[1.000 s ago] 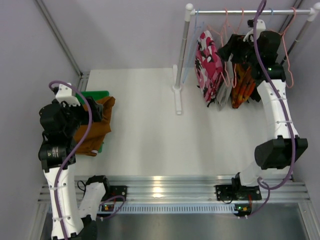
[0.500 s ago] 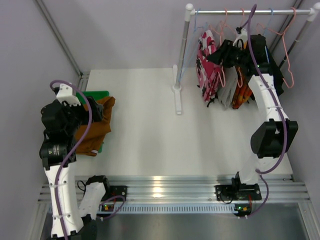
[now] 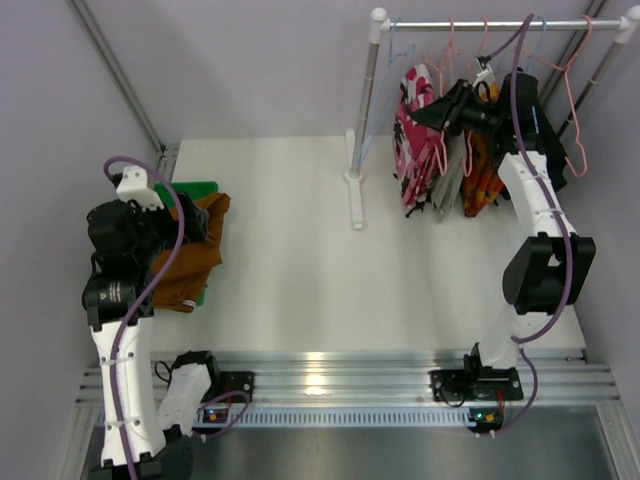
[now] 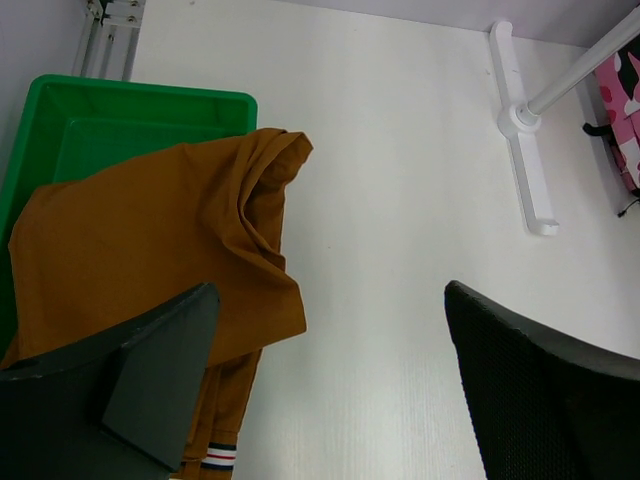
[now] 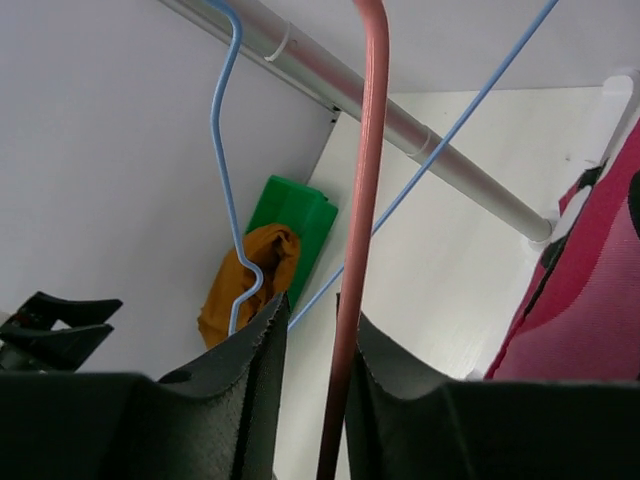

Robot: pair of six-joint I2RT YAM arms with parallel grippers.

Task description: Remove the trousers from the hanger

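Observation:
The rust-brown trousers (image 3: 190, 262) lie over the green tray (image 3: 190, 188) at the left; they also show in the left wrist view (image 4: 150, 250). My left gripper (image 4: 330, 400) hangs open and empty high above them. The floral trousers (image 3: 412, 135) and the light grey trousers (image 3: 450, 180) hang on the rack. My right gripper (image 3: 432, 112) is up at the hangers by the floral trousers. In the right wrist view a pink hanger wire (image 5: 360, 200) runs between its fingers (image 5: 220, 390), against the right one, with a gap left; the gripper (image 5: 315, 340) is closing.
An orange-patterned garment (image 3: 487, 175) hangs right of the grey trousers. Several pink and blue hangers (image 5: 228, 170) hang on the rail (image 3: 480, 22). The rack's post (image 3: 362, 100) and foot (image 4: 525, 170) stand mid-table. Walls close in left and right.
My right gripper has moved left along the rail, from the orange-patterned garment to the pink hanger beside the floral trousers. The hanging garments have swung a little. The left arm has barely moved.

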